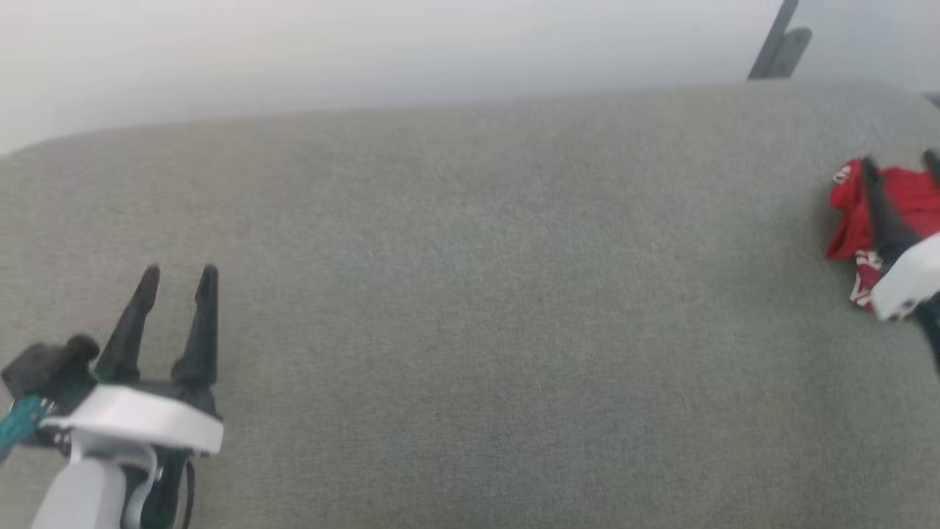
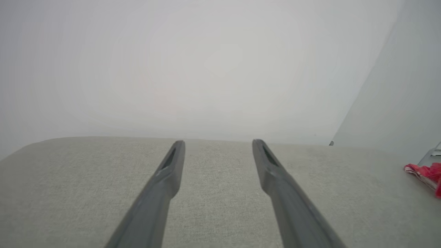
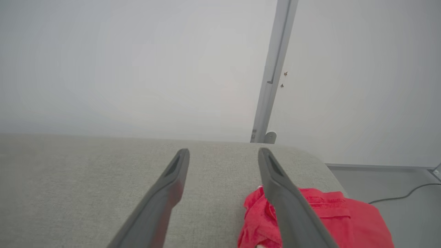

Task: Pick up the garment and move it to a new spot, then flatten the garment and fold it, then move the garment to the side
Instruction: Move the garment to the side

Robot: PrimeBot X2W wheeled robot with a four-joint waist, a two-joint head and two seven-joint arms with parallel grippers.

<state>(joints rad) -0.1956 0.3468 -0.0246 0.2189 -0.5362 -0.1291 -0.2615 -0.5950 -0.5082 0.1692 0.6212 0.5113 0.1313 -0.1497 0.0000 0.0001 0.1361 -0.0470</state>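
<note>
The crumpled red garment (image 1: 914,195) lay in a heap near the right end of the grey fabric-covered surface (image 1: 470,294), close to its rounded far corner, with white marks along its folds. The right hand (image 1: 900,159) was over it with both dark fingers spread apart and nothing between them. In the right wrist view this hand (image 3: 224,151) pointed across the surface (image 3: 69,189), one finger passing in front of the garment (image 3: 344,217) and the other over bare grey fabric; whether a finger touched the cloth could not be told. The left hand (image 1: 180,273) was well apart from it at the near left of the surface, likewise released, its fingers wide and gripping nothing. Its own camera showed this hand (image 2: 218,143) above the bare surface (image 2: 69,179), with the garment (image 2: 425,171) at the far right edge. Behind the surface stood a pale wall (image 3: 103,69) and a grey upright post (image 3: 274,69), and a dark cable (image 3: 403,196) lay on the floor (image 3: 379,182).
</note>
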